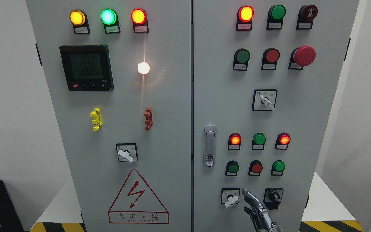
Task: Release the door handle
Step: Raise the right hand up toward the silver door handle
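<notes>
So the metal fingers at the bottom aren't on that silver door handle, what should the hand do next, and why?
Probably just lower away and rest. The right hand holds nothing, its fingers relaxed between two rotary switches, well below the door handle, which sits flush and untouched. Letting go looks done, so backing off avoids bumping a switch.

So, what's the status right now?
Right hand low by the bottom switches, fingers relaxed, holding nothing. Left out of view. Door handle free, doors shut. Nothing in the way.
</notes>
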Motion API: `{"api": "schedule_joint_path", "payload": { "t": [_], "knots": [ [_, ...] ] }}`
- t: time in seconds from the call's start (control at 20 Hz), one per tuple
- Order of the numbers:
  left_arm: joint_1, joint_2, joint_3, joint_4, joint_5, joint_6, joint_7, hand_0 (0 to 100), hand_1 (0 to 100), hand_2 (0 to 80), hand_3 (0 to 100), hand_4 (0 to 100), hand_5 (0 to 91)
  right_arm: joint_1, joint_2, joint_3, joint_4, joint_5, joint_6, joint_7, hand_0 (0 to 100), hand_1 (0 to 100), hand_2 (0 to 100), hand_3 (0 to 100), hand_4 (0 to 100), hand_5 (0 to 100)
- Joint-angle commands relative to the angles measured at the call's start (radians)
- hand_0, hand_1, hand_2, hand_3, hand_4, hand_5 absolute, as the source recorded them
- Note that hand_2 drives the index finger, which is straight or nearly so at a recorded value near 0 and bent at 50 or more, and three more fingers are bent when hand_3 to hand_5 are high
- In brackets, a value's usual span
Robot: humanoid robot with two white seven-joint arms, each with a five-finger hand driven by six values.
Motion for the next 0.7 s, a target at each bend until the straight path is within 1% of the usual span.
{"api": "schedule_joint_path", "payload": {
  "t": [0.0,0.1,0.45,0.5,0.55,0.6,0.65],
  "knots": [
    [-0.026,0.000,0.000,0.029,0.001,0.000,0.000,12,56,0.0,0,0,0.0,0.001,-0.014,0.016,-0.005,0.004,0.007,0.000,26,0,0,1,3,0],
    [-0.026,0.000,0.000,0.029,-0.001,0.000,0.000,12,56,0.0,0,0,0.0,0.001,0.010,0.018,-0.005,0.004,0.009,0.001,26,0,0,2,4,0],
    [-0.026,0.000,0.000,0.029,-0.001,0.000,0.000,12,56,0.0,0,0,0.0,0.000,0.014,0.025,-0.004,0.013,0.020,0.000,26,0,0,5,7,0],
    [-0.026,0.000,0.000,0.029,0.001,0.000,0.000,12,56,0.0,0,0,0.0,-0.002,0.012,0.027,-0.004,0.023,0.021,0.000,25,0,0,8,11,0],
    [-0.026,0.000,0.000,0.029,-0.001,0.000,0.000,12,56,0.0,0,0,0.0,-0.002,0.012,0.027,-0.004,0.049,0.021,0.000,25,0,0,11,16,2],
    [-0.026,0.000,0.000,0.029,0.001,0.000,0.000,12,56,0.0,0,0,0.0,-0.002,0.014,0.027,-0.002,0.091,0.021,0.000,24,3,0,25,36,14],
    [-0.026,0.000,0.000,0.029,0.001,0.000,0.000,12,56,0.0,0,0,0.0,-0.002,0.014,0.027,-0.002,0.140,0.021,0.000,23,9,0,38,50,37]
  ]
}}
